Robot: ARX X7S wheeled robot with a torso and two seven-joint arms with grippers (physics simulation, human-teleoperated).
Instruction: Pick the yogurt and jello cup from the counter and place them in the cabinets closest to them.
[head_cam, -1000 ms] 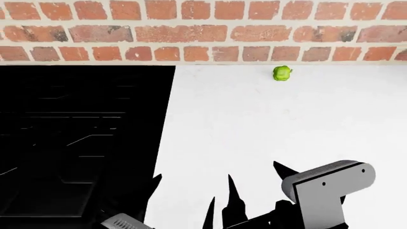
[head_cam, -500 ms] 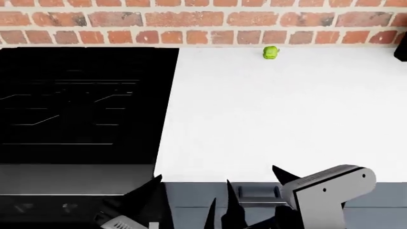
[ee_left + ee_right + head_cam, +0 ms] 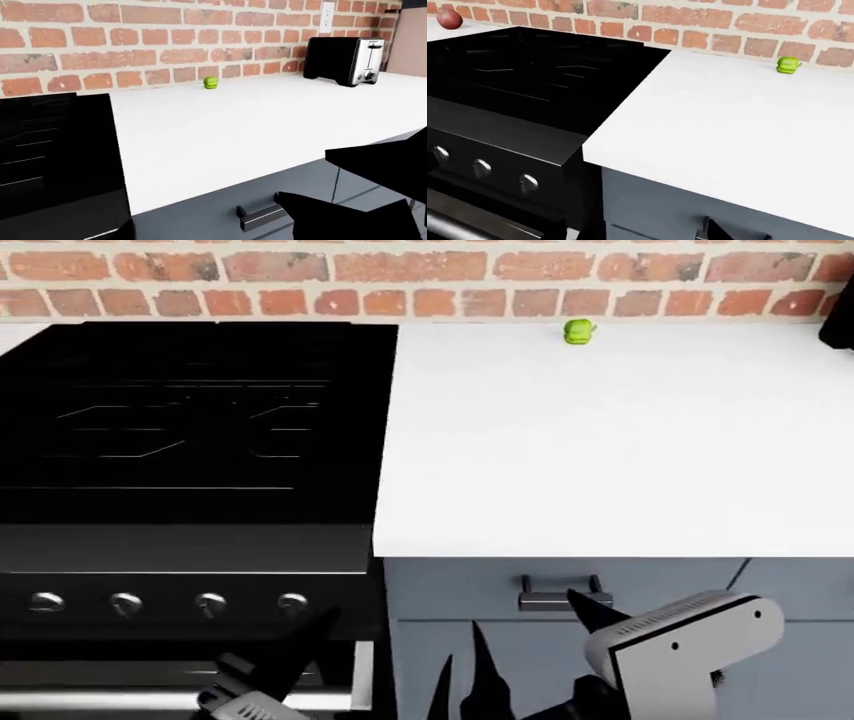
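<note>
Here a green pepper (image 3: 579,331) sits at the very back of the counter (image 3: 601,450), close against the brick wall (image 3: 427,280). It is upright as far as can be told, and nothing touches it. The left wrist view shows the same pepper (image 3: 211,83) against the wall, with a black and silver toaster (image 3: 344,60) standing well apart from it along the same wall. The right wrist view shows the pepper (image 3: 788,65) again, small and bright green, on bare white slab (image 3: 727,125).

The yogurt does not show in any view.

A black stovetop (image 3: 187,430) lies beside the counter on the robot's left side, flush with it. A row of round knobs (image 3: 167,602) runs along the stove front. A reddish-brown round vegetable (image 3: 450,19) rests on the white surface past the far side of the stove, near the wall.

Below the counter's front edge is a grey drawer front with a dark handle (image 3: 561,596).

Left gripper (image 3: 267,680): low at the frame's lower edge, in front of the stove, well apart from the pepper. Only dark finger shapes show, so I cannot tell how the jaws stand.

Right gripper (image 3: 461,685): also low, in front of the drawer, below counter level. Dark pointed fingers stand apart with a gap between them, nothing held.
</note>
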